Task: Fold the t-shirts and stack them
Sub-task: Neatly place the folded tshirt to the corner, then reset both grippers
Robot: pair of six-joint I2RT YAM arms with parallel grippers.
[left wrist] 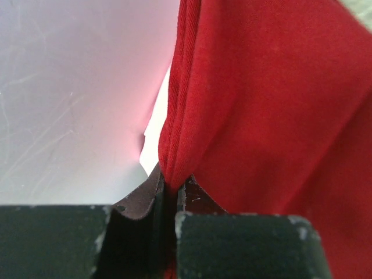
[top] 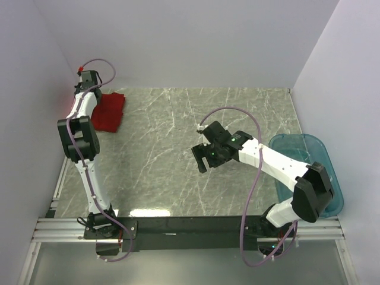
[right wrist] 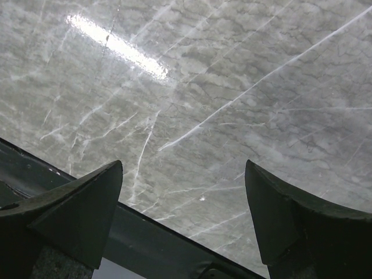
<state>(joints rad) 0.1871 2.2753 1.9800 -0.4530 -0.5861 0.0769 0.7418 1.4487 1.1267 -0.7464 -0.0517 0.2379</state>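
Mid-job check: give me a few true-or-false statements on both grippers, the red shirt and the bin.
The left gripper is shut on the red shirt. True.
The right gripper holds cloth. False: it is open and empty above the table.
The red shirt lies in the teal bin. False: it is at the table's far left; the bin stands at the right.
The right gripper hangs over the table's middle. True.

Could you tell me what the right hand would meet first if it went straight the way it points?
Most likely the marble tabletop: the right hand, open, has only that surface ahead in its wrist view; how far off is unclear.
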